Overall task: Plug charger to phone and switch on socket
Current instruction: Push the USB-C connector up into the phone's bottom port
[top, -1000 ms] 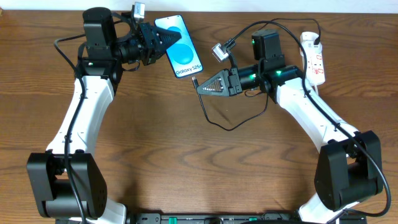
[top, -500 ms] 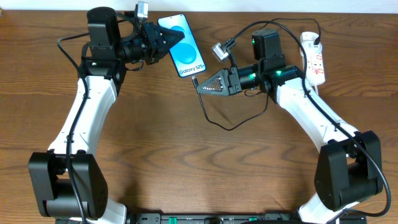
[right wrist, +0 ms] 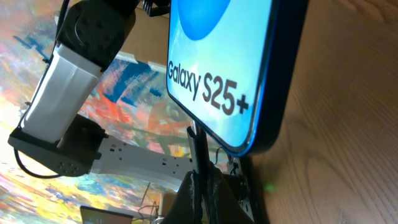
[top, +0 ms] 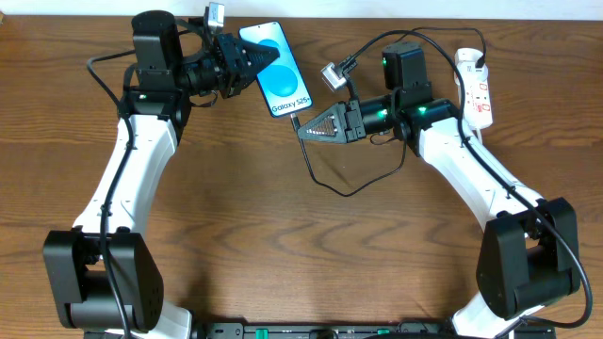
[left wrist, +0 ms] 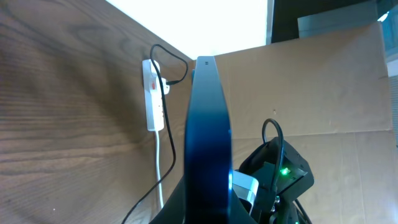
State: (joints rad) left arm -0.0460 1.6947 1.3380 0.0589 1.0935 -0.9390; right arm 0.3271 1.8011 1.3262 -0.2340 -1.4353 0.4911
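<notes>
The phone (top: 280,70), blue screen with "Galaxy S25+", is held tilted above the table at the back centre by my left gripper (top: 252,58), shut on its upper end. It stands edge-on in the middle of the left wrist view and shows at the top of the right wrist view (right wrist: 230,62). My right gripper (top: 306,130) is shut on the charger's black connector tip (right wrist: 198,152), which touches the phone's bottom edge. The thin black cable (top: 349,188) loops over the table to a black plug in the white socket (top: 476,89) at the back right.
The socket's thick white cord (left wrist: 163,162) runs along the table in the left wrist view. A cardboard wall (left wrist: 323,87) stands at the right side of the table. Bare wood lies in the middle and front.
The left gripper and the phone shifted a little to the right between the first two frames; since then nothing has visibly moved. The right gripper has stayed in place.
</notes>
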